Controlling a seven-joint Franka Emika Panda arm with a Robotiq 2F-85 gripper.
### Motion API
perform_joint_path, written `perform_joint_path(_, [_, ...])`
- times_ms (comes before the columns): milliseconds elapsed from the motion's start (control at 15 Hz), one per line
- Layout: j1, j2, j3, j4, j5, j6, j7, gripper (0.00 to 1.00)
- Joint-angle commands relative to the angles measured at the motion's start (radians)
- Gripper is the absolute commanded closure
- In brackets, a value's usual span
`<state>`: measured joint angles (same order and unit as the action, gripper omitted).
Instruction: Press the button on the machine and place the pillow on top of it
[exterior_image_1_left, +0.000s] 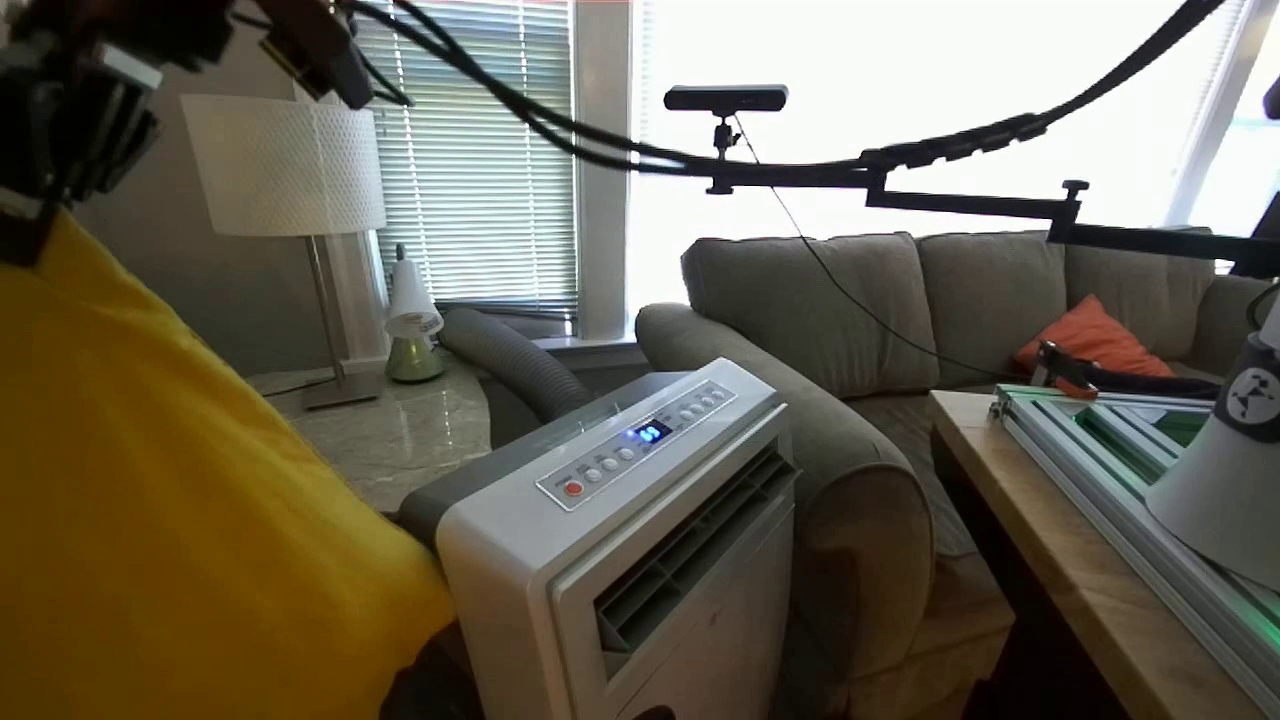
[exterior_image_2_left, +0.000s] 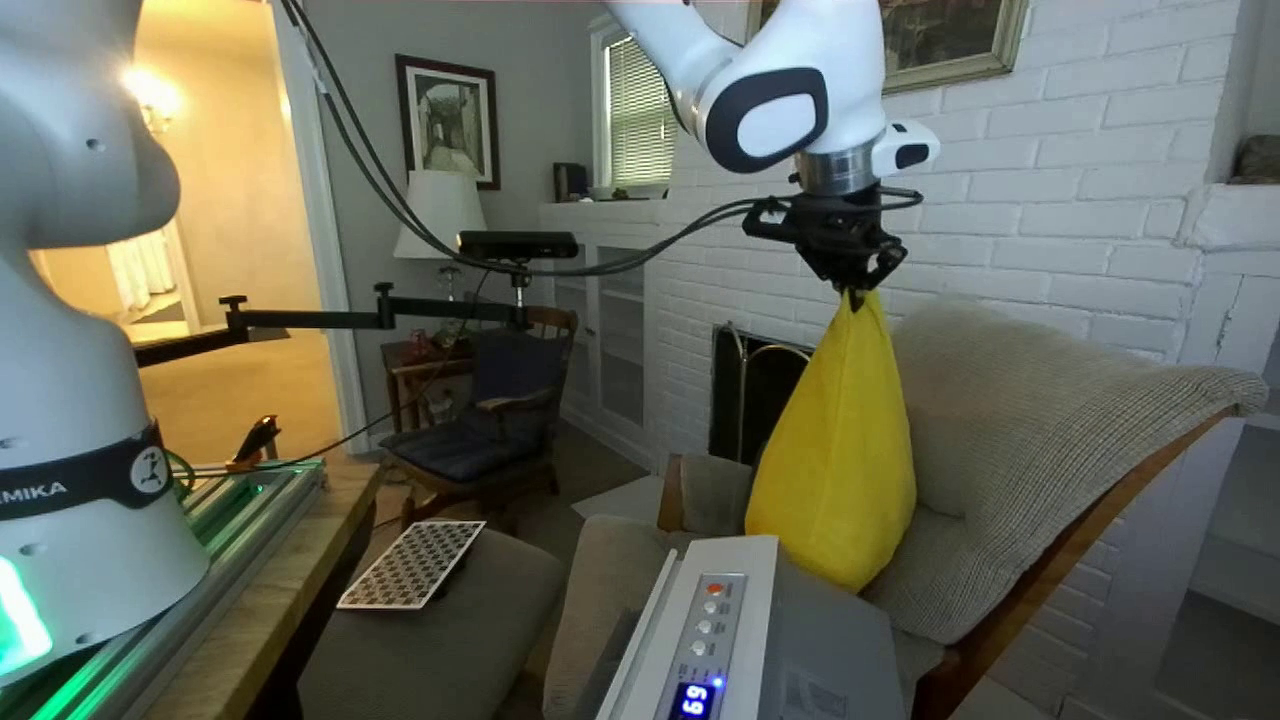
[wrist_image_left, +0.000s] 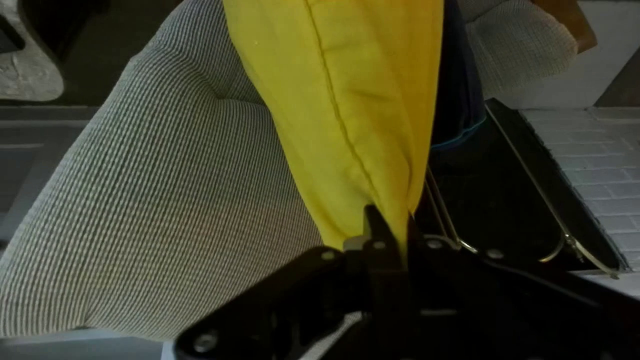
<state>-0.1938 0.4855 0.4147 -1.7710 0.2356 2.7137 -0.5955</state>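
Pillow (exterior_image_2_left: 840, 450), bright yellow, plump below, pinched between fingers (wrist_image_left: 381, 241)

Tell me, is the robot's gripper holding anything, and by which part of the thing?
Yes, the yellow pillow: the gripper pinches it by its gathered top end, perhaps a corner, with the rest below.

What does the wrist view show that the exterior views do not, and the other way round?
Only the wrist view: a blue edge on something dark past the pillow, too dim to identify.
Only the exterior views: the lit display of the machine, in both; in an exterior view, the white arm.
Shared: the pillow, its tip pinched in the gripper. The ribbed chair shows in an exterior view too.
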Motion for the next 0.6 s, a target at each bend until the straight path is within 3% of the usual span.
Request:
perform_joint_path(0, [-0.003,-0.210,-0.007,-0.161,0.039,0.033,-0.025,0.98])
perform_joint_path(200, [0.022,-0.317,-0.044,-0.196,0.048,0.036,-0.013,0.98])
perform_joint_path(267, [-0.017,-0.345,-0.012,-0.205,0.028,0.036,-0.003,0.98])
perform_joint_path(533, [-0.029,-0.454,-0.028,-0.227,0.024,0.043,0.008,0.98])
